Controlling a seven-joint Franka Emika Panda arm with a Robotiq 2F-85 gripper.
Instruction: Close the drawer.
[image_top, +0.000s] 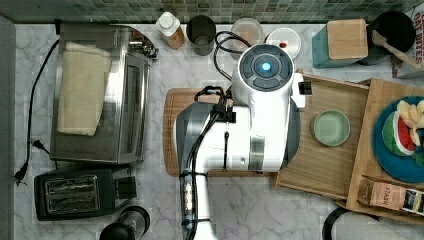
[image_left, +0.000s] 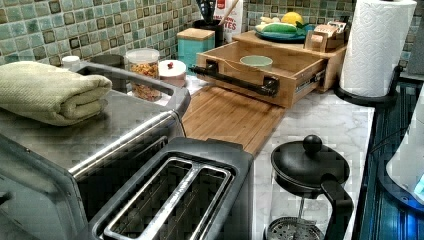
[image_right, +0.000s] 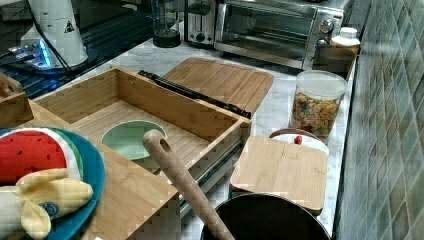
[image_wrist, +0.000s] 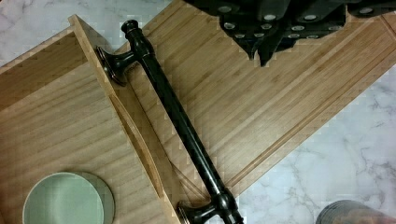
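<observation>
Gripper: your gripper (image_wrist: 259, 55) hung above the cutting board (image_wrist: 280, 107). From the wrist view its fingertips seemed pressed together, with nothing between them.

Arm: in the top view, your white arm (image_top: 250, 125) covered most of the board and the drawer's front edge.

Cutting board: it lay flat on the marble counter (image_top: 240, 210), and its far end met the drawer front in the left view.

Handle: the dark bar handle (image_wrist: 182, 126) ran along the drawer's front wall on two round mounts, apart from your gripper.

Drawer: the drawer (image_top: 325, 165) stood pulled well out of its wooden cabinet (image_top: 372, 150), toward the top view's left. A slide rail showed along its side in the left view.

Bowl: a pale green bowl (image_top: 330, 127) sat upright on the drawer's plank bottom, away from the walls.

Cabinet top: a blue plate (image_top: 395, 165) of toy fruit rested there.

Beyond: a teal box (image_top: 345, 42) with a wooden lid stood by the tiled wall.
</observation>
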